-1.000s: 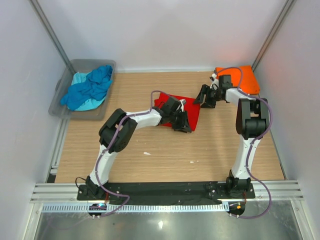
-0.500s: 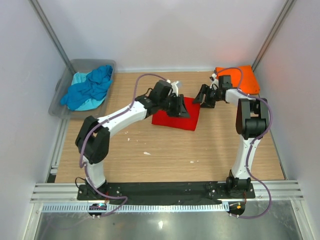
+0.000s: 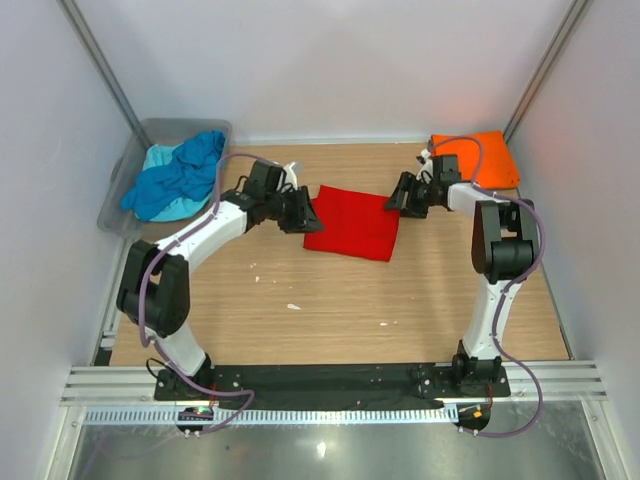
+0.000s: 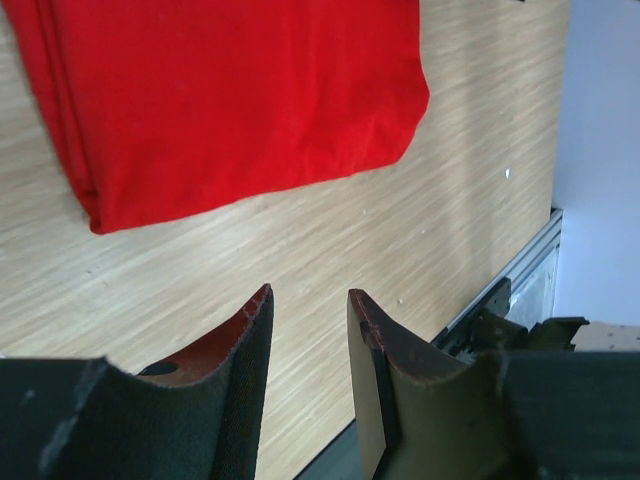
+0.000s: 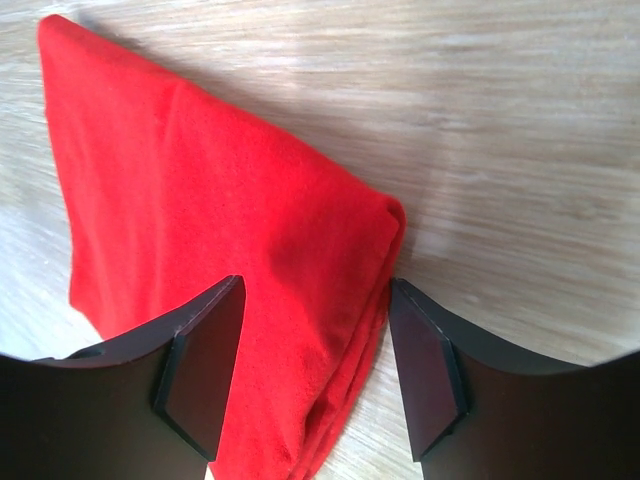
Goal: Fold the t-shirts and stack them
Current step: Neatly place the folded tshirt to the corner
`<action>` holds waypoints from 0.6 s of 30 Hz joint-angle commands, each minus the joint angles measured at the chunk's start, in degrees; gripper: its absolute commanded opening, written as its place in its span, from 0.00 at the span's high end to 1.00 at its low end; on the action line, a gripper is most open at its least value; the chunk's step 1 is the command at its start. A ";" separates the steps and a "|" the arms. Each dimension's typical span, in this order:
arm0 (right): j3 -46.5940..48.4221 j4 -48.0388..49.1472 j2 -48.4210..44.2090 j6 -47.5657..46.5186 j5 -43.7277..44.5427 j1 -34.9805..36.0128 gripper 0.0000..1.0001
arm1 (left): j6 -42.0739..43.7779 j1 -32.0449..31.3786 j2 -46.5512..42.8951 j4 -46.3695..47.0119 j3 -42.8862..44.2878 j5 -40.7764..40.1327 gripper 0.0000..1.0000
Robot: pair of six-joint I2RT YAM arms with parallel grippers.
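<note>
While the red shirt (image 3: 352,222) lies folded into a flat rectangle on the table (image 3: 330,300), a bit past the middle toward the far side, both arms sit right at its edges.

The left end effector (image 3: 302,212) is just off the shirt's left edge, over bare wood. In its wrist view the two fingers are parted by a narrow gap, and only wood grain shows between them, so it's not pinching anything. The shirt's layered fold edge is a little ahead of the fingertips, not touching them.

The right end effector (image 3: 400,197) is at the shirt's far right corner. Its fingers are spread wide, and the folded corner of the cloth shows in the gap between them. I honestly can't tell if the fingers touch the cloth, but they're definitely not clamped on it.

The orange shirt (image 3: 482,160) lies folded in the far right corner of the table, apart from the red one. At the far left corner there's a grey tub (image 3: 120,200) with a blue shirt (image 3: 180,180) and a turquoise shirt (image 3: 160,158) crumpled together inside.
</note>
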 commanded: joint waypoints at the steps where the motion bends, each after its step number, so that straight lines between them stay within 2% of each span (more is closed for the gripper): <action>1: -3.50 -6.56 0.13 -1.66 7.21 0.79 0.35 | 1.25 -0.78 -3.91 0.04 -0.32 2.86 0.63; 5: -3.60 -6.39 0.48 -1.66 7.91 1.32 0.42 | 1.51 -0.70 -4.96 -1.28 -0.50 3.82 0.63; 6: -3.25 -6.47 0.66 -1.66 8.00 1.32 0.55 | 2.21 -0.70 -5.14 -1.54 -0.15 4.52 0.62; 8: -2.46 -6.65 1.10 -1.74 8.17 1.40 0.71 | 3.53 -0.70 -6.27 -2.86 0.11 4.97 0.60; 9: -1.32 -6.91 1.10 -1.92 8.18 1.32 0.85 | 4.75 -0.70 -6.63 -3.73 0.90 3.92 0.60; 11: 0.35 -7.70 0.58 -2.62 8.35 1.41 0.94 | 6.17 -0.52 -7.24 -6.72 1.52 3.21 0.59; 13: 2.99 -8.40 -0.13 -3.85 9.57 1.67 0.99 | 7.40 -0.43 -8.56 -8.22 1.43 2.25 0.59; 18: 10.27 -12.97 -2.93 -6.84 15.02 1.67 0.99 | 9.60 -0.34 -10.15 -9.81 -0.15 0.58 0.59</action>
